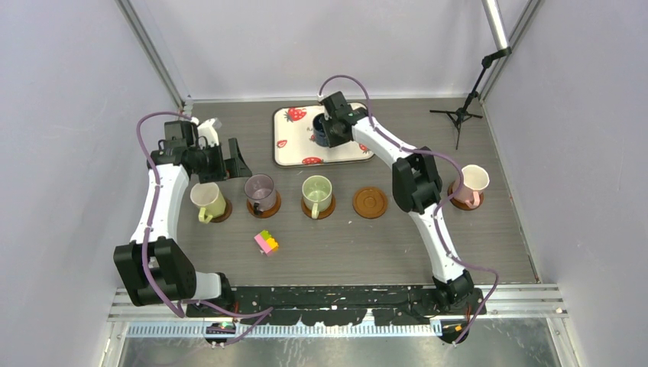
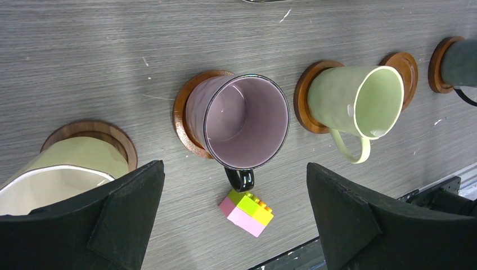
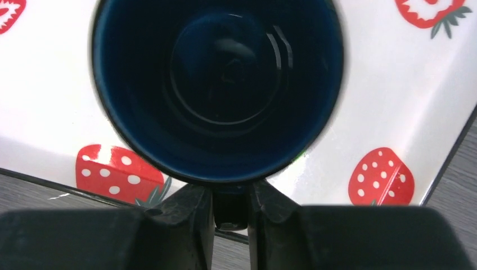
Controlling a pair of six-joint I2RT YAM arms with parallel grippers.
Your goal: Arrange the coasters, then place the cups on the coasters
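Observation:
Cups on coasters form a row: cream-yellow cup [image 1: 206, 200], purple-grey cup [image 1: 260, 189], pale green cup [image 1: 316, 191], then a bare coaster [image 1: 370, 202], and a pink cup [image 1: 473, 182] at the far right. A dark grey-green cup [image 2: 461, 59] on a coaster [image 2: 436, 64] shows only in the left wrist view. The dark blue cup [image 3: 219, 84] is over the strawberry tray [image 3: 394, 84]. My right gripper [image 3: 230, 208] is shut on its handle. My left gripper [image 1: 221, 157] hangs open behind the cream-yellow cup, holding nothing.
A small pink-yellow-green block toy [image 1: 267, 242] lies in front of the purple-grey cup's coaster [image 2: 183, 112]. The tray [image 1: 294, 153] sits at the back centre. A black mic stand [image 1: 458, 115] stands at the back right. My right arm's elbow hangs over the row.

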